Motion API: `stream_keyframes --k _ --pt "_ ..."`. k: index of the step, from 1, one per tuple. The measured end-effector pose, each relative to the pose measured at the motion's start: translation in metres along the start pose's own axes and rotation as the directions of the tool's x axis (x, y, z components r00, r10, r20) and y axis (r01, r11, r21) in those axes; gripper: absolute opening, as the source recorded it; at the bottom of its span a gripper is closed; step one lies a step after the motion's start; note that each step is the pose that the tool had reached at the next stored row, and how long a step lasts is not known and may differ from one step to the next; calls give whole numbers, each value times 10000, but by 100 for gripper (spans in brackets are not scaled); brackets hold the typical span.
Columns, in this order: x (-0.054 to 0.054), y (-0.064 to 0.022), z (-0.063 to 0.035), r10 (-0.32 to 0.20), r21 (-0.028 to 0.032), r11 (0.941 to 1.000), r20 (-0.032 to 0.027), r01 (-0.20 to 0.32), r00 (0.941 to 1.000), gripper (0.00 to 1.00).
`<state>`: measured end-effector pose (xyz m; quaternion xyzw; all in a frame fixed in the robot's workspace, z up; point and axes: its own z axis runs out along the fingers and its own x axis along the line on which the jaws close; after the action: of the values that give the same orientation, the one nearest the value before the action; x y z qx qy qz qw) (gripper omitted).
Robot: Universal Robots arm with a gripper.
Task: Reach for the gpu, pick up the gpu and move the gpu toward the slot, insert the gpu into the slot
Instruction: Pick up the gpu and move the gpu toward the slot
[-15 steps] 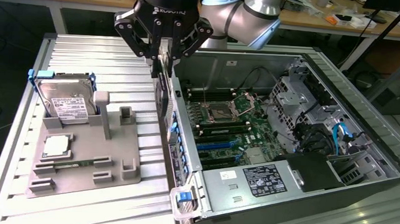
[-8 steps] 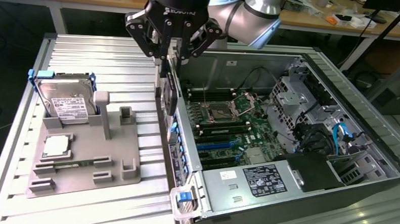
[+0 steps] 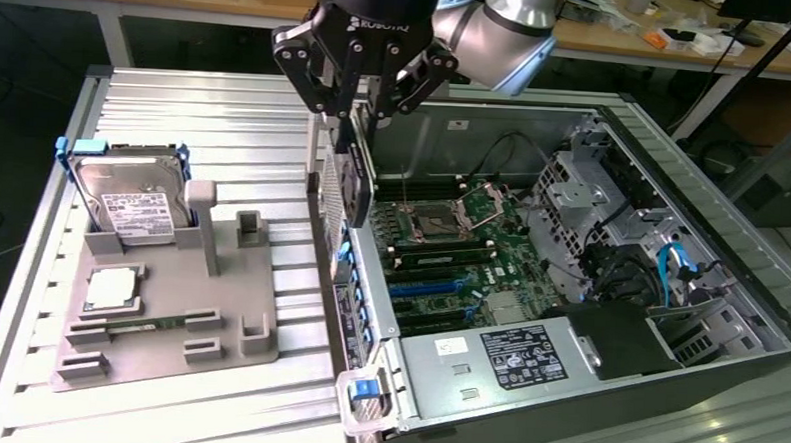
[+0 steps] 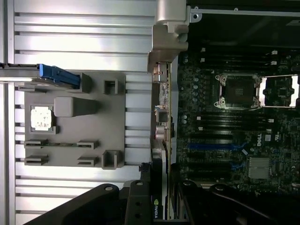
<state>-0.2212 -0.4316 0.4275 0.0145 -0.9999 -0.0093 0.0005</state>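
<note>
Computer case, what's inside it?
A green motherboard with a processor socket, blue slots, cables and a labelled power supply. The gpu, held by the end effector, hangs at the case's edge; whatever lies under the power supply is covered.

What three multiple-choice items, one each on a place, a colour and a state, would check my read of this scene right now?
1. Where is the thin dark rectangular graphics card? A. hanging in the black pincer, in the air; B. lying on the floor; C. stacked on a shelf.
2. What colour are the rails on the boxy silver hard drive? A. red; B. blue; C. yellow.
3. How is the dark grey metal computer case? A. lidded; B. side open, green motherboard exposed; C. upside down.
Answers: A, the pincer grips the card's top edge; B, blue strips flank the drive; B, the board shows inside.
</note>
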Motion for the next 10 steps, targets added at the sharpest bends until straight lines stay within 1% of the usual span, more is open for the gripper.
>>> stream_keyframes --k 10 --pt "-196 -6 0 -1 0 10000 0 1 10000 27"
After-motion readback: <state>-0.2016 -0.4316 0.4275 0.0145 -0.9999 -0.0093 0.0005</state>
